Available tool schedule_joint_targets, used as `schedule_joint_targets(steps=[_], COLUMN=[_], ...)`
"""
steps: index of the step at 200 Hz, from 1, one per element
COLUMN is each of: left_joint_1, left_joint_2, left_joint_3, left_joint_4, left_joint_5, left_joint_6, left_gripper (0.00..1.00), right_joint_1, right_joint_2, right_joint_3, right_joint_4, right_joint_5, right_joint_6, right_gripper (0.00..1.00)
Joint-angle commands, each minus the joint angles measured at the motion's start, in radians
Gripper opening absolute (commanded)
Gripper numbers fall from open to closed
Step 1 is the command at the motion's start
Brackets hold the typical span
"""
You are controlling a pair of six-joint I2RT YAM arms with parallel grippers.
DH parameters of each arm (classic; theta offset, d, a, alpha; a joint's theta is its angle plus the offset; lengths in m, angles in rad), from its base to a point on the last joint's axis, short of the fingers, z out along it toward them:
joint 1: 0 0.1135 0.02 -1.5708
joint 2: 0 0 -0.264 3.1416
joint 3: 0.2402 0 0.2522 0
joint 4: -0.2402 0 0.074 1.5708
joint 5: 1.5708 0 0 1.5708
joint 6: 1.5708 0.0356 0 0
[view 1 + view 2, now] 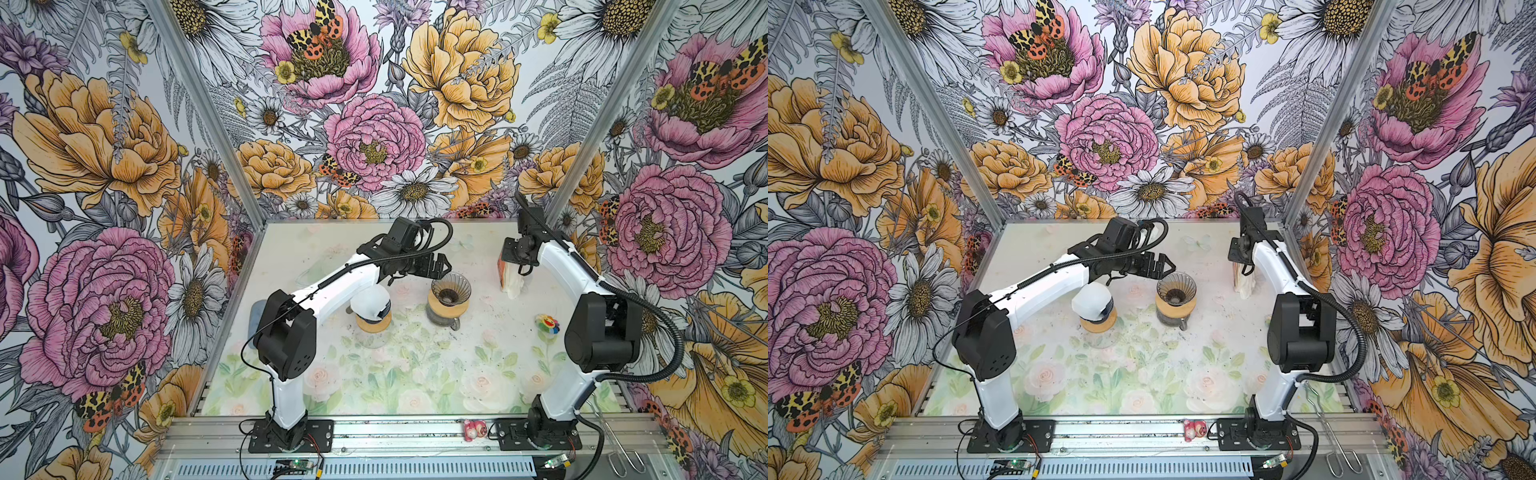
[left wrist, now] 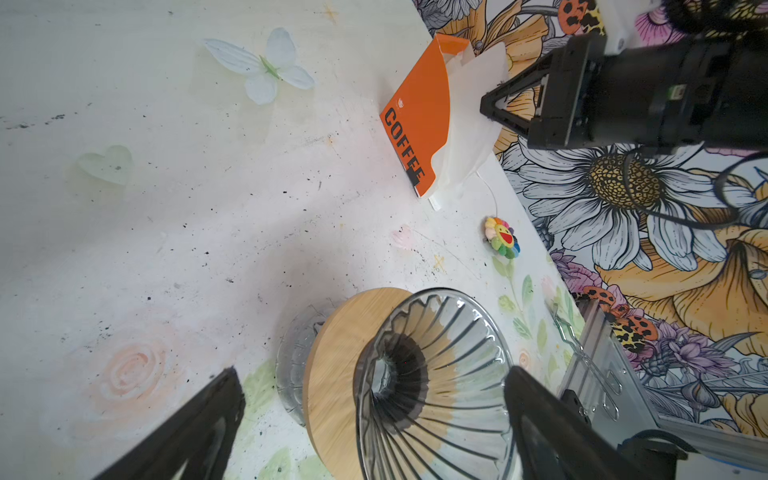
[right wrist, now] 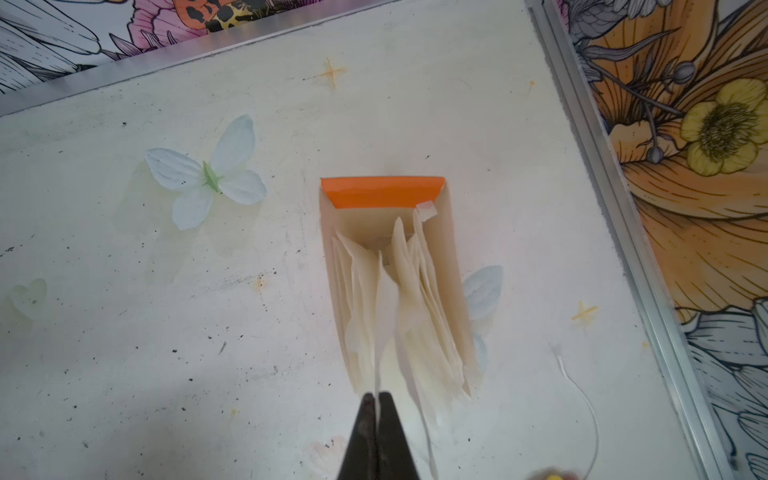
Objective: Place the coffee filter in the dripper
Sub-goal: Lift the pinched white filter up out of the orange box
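1. We take the coffee filter (image 3: 384, 307) to be the thin, cream, half-translucent paper sheet standing on edge among its fellows in the orange holder (image 3: 382, 192), at the far right of the table (image 1: 415, 374).
2. The right gripper (image 3: 377, 400) is clenched on that sheet's near edge. The paper's long side runs in line with the closed jaws, away into the holder.
3. From those jaws the dripper (image 1: 451, 291) lies toward the table's middle, leftward in both top views and somewhat nearer the front, well apart. Its mouth faces up and holds nothing.
4. The left gripper (image 1: 439, 266) hangs just beside the dripper's rim with its jaws released wide. That arm is nearer the dripper, but the right one has the paper.
5. The dripper is a ribbed clear-glass cone in a round wooden collar, set on a glass server. We judge the limp paper may drag neighbouring sheets out with it.
6. Farther out stand a white dome (image 1: 370, 301) on a second wooden collar and a rainbow flower toy (image 1: 546, 322).
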Motion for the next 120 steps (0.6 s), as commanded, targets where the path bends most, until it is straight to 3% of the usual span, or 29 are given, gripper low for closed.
schedule_joint_targets(steps=[1, 120], left_joint_1=[-0.004, -0.011], left_joint_2=[0.010, 0.005], left_joint_3=[0.036, 0.046], left_joint_4=[0.007, 0.009], left_joint_5=[0.025, 0.022], left_joint_6=[0.017, 0.022], left_gripper=[0.99, 0.99], right_joint_1=[0.000, 0.000], right_joint_2=[-0.060, -0.250], right_joint_3=[0.015, -0.045], right_joint_4=[0.002, -0.002], right_joint_5=[0.019, 0.009], right_joint_6=[-0.003, -0.004], right_gripper=[0.00, 0.00])
